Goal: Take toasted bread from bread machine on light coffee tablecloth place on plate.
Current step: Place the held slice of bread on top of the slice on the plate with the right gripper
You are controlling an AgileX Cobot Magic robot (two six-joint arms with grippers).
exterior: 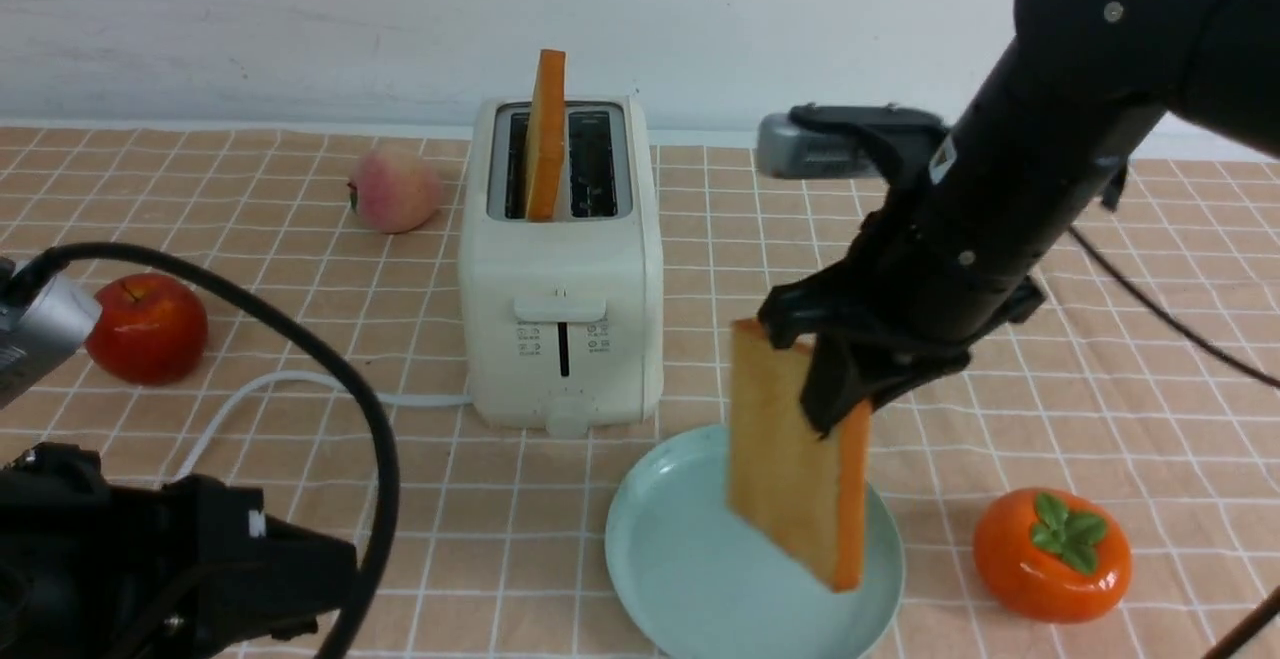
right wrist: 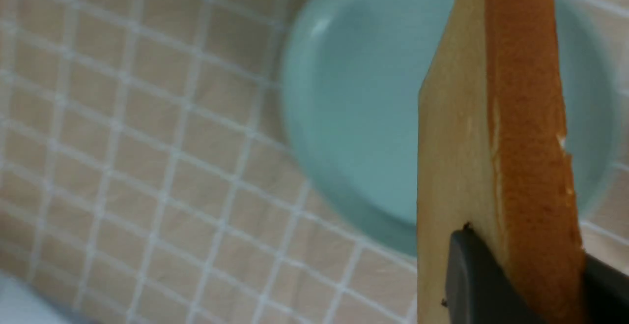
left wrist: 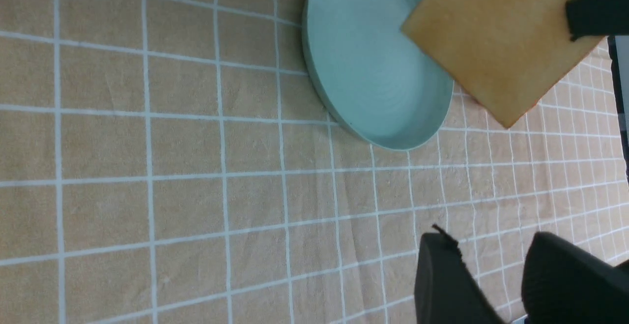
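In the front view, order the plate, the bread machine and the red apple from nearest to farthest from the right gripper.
1. The plate, just below the right gripper.
2. The bread machine, left of it, further back.
3. The red apple, far left.

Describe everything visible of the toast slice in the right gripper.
The toast slice is square, with a golden-tan face and darker orange-brown crust edge. It hangs on edge, tilted, one corner lowest over the pale teal plate; whether they touch is unclear. The right gripper pinches its upper part.
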